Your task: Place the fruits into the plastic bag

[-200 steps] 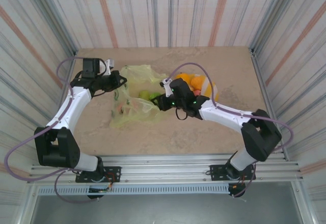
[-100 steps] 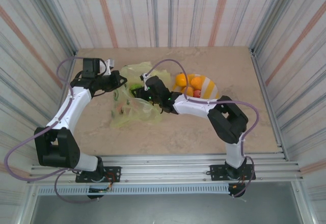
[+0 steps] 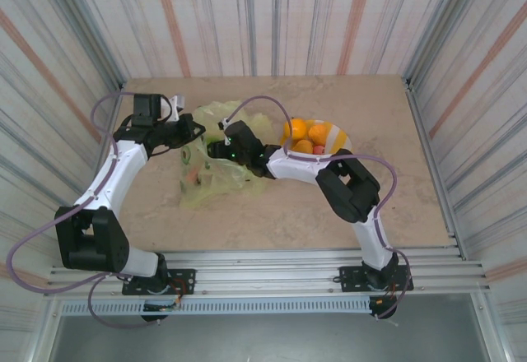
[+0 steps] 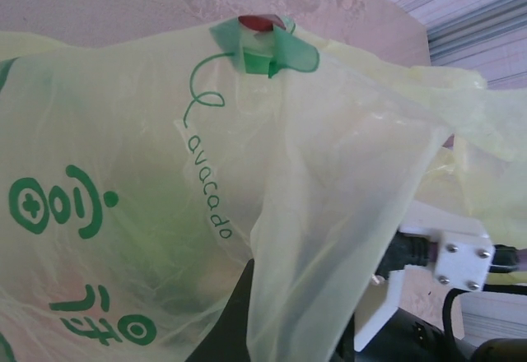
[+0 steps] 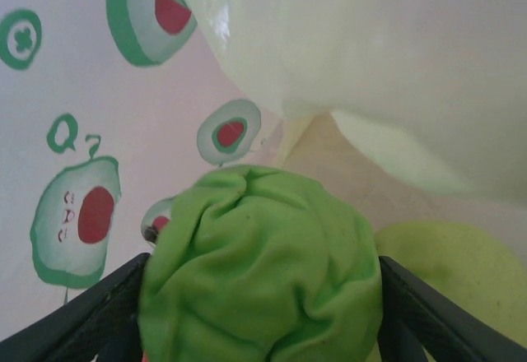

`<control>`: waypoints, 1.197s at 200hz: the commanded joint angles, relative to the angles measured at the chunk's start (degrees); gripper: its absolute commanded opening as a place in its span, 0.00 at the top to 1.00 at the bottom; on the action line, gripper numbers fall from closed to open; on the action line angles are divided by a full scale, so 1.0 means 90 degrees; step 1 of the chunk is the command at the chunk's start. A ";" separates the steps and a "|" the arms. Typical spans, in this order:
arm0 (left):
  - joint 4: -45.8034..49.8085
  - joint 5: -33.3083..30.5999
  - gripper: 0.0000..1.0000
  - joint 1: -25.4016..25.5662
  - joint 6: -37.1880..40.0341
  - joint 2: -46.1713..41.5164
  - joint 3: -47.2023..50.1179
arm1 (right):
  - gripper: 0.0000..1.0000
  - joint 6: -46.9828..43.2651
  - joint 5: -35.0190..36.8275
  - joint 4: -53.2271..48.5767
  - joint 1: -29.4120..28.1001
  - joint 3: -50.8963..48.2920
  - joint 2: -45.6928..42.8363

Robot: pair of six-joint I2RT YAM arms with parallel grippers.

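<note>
Because the thin film would otherwise slump shut, the left gripper (image 3: 191, 128) sits at the far-left edge of the plastic bag (image 3: 210, 191) with its jaws fully closed. From the lifted fold that hangs across the left wrist view, it appears to be pinching the rim to prop the mouth open. The bag lies on the table (image 3: 272, 214) between the two arms, its mouth turned toward the right arm, which I judge is why that arm stretches so far across. Through the translucent yellow-green wall, what looks like a reddish fruit (image 3: 192, 178) shows low on the left side, so part of the job seems done. Further right, the right gripper (image 3: 216, 145) is inside the opening. In its wrist camera its black fingers (image 5: 90, 313) stand wide apart on either side of a wrinkled green fruit (image 5: 259, 271). The fruit fills the gap and touches both, so it reads as gripped rather than dropped. Avocado prints on the bag's inner wall lie just behind it, and a smoother yellow-green fruit (image 5: 449, 267) rests on the bag floor just beside it to the right. Letting go here should leave the green one inside. Just to the right of the bag, the striped plate (image 3: 343, 142) holds several orange fruits (image 3: 298, 127) that have yet to be carried over.
</note>
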State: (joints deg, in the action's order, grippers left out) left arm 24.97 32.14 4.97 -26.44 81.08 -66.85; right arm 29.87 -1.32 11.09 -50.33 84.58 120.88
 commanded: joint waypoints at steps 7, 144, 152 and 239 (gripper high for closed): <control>-0.0095 0.0140 1.00 0.0033 -0.0051 -0.0200 0.0004 | 0.26 0.0129 -0.0503 -0.0158 0.0130 0.0155 0.0037; -0.0109 0.0134 1.00 -0.0015 -0.0052 -0.0170 0.0025 | 0.18 -0.0378 -0.0556 0.0064 0.0459 -0.1853 -0.1905; -0.0122 0.0119 1.00 -0.0010 -0.0051 -0.0161 0.0033 | 0.19 -0.0508 -0.0619 0.0071 0.0486 -0.2018 -0.2047; -0.0138 0.0028 1.00 -0.0013 0.0034 -0.0135 0.0068 | 0.19 -0.0132 0.0678 -0.0154 0.1130 -0.3719 -0.4081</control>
State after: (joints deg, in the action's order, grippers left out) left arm 24.12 32.12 4.97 -26.44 81.08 -66.85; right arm 25.08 -4.56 11.49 -40.91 53.74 89.62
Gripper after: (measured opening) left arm 0.048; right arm 0.813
